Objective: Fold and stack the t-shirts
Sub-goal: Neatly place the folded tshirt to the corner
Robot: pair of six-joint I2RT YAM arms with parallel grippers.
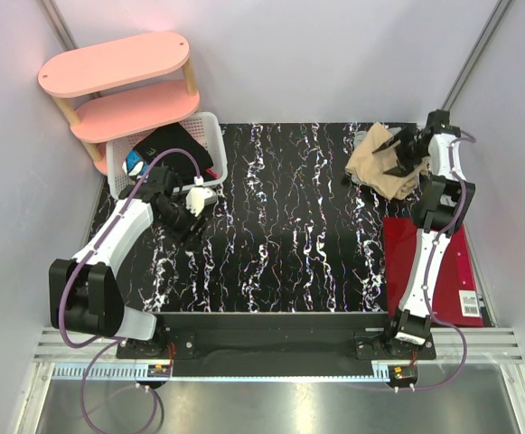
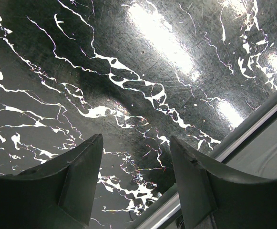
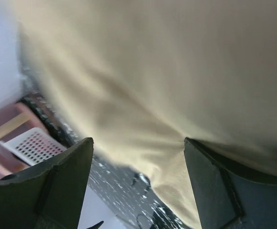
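Note:
The tan-beige t-shirt [image 1: 377, 165] lies crumpled at the back right of the black marbled table [image 1: 289, 226]. My right gripper [image 1: 393, 164] hangs over it with jaws open. In the right wrist view the tan cloth [image 3: 167, 76] fills the frame just ahead of the open gripper [image 3: 138, 150], and the right finger [image 3: 224, 186] is at the cloth's edge. My left gripper [image 1: 192, 221] is open and empty over bare table at the left, near the basket; in its wrist view [image 2: 136, 162] only table shows. A light grey cloth peeks out from under the tan shirt.
A white basket [image 1: 210, 136] with dark cloth stands at the back left, in front of a pink two-tier shelf [image 1: 117, 63]. A flat red folder [image 1: 398, 262] lies at the right under the right arm. A metal rail [image 2: 252, 129] shows at the table edge.

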